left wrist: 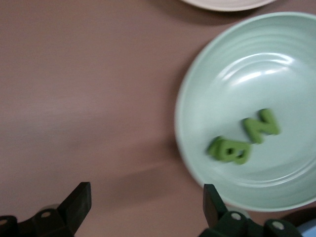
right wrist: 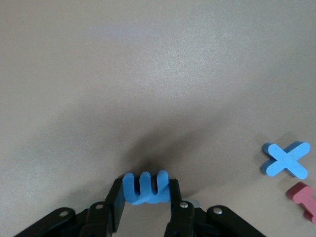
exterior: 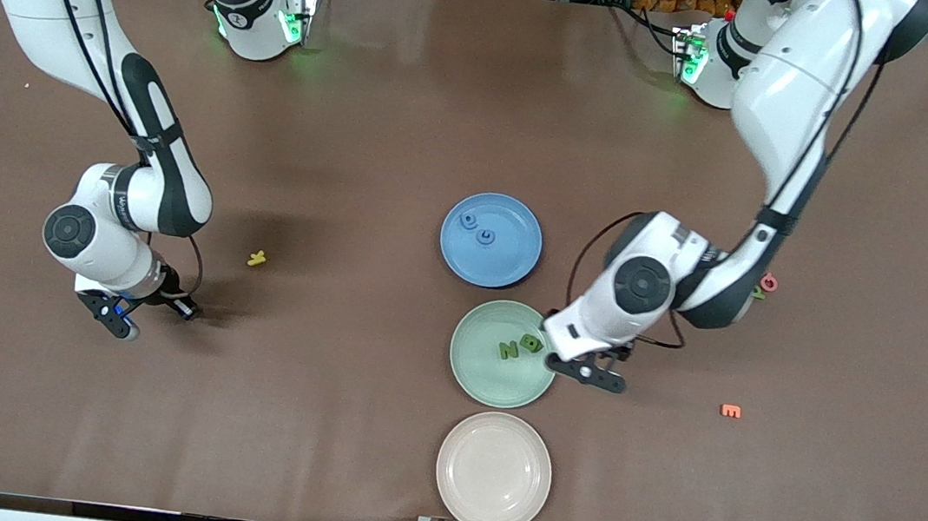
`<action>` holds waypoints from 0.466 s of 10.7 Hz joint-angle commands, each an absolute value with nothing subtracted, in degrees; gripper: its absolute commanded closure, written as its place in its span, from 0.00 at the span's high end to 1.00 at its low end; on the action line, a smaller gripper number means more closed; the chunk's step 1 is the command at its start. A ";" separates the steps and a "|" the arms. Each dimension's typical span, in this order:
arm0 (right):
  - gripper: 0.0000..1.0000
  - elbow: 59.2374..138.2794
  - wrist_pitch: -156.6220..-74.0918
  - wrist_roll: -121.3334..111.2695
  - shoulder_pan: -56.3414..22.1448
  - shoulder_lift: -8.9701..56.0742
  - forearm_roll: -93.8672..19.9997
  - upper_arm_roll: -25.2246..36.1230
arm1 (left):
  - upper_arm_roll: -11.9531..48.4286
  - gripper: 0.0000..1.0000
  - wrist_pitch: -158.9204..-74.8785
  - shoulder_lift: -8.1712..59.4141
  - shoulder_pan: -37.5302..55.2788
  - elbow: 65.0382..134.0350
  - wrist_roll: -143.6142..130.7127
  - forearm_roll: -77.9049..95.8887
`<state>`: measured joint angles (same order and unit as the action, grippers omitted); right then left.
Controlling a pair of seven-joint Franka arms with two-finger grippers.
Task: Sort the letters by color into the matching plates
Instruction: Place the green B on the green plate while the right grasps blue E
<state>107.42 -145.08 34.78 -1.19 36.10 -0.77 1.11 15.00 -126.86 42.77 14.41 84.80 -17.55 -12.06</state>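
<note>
My right gripper (right wrist: 145,186) is shut on a blue letter (right wrist: 143,191) low over the bare table toward the right arm's end (exterior: 151,310). A blue X letter (right wrist: 286,159) and a red letter (right wrist: 302,194) lie near it. My left gripper (left wrist: 145,192) is open and holds nothing, beside the rim of the mint green plate (exterior: 494,384) (left wrist: 276,74). That plate holds two green letters (left wrist: 229,149) (left wrist: 260,126). The blue plate (exterior: 510,259) holds two blue letters (exterior: 476,228). The beige plate (exterior: 493,471) lies nearest the front camera.
A yellow letter (exterior: 256,258) lies between the right gripper and the blue plate. An orange letter (exterior: 731,411) and a pink letter (exterior: 768,283) lie toward the left arm's end. The left forearm (exterior: 645,285) hangs over the table beside the blue and green plates.
</note>
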 commanded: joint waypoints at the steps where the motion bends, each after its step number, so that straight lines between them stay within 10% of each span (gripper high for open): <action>1: 0.23 108.37 -143.89 31.83 -1.75 33.85 -0.53 0.44 | 14.94 1.00 -118.75 36.58 6.01 88.75 -4.71 -11.69; 5: 0.23 106.09 -134.92 25.22 -7.45 29.80 -0.53 0.35 | 15.64 1.00 -122.41 26.57 -3.24 103.76 1.32 -11.78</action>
<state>106.10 -138.33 27.04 -3.89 33.05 -0.64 0.36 14.88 -118.81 34.91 -0.50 92.07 0.45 -12.06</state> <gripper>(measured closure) 0.595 0.000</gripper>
